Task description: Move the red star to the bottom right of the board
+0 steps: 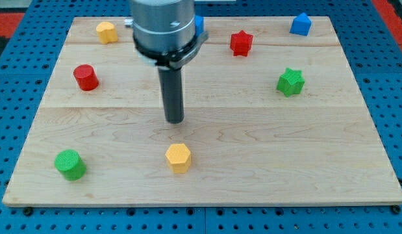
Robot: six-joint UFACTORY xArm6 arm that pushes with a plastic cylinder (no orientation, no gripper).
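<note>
my tip [175, 121] sits mid-board, holding nothing, well apart from the red star [241, 43] up right; a blue block [199, 25], perhaps a cube, hides behind the arm.

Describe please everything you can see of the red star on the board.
The red star is a small, thick block, star-shaped on top, plain red and matte. It lies flat near the top edge of the wooden board, right of centre. Nothing touches it; my tip stands well away, lower and to its left.

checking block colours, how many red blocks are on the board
2: the red star near the view's top, right of centre, and a red cylinder at the view's left. The arm may hide others.
</note>
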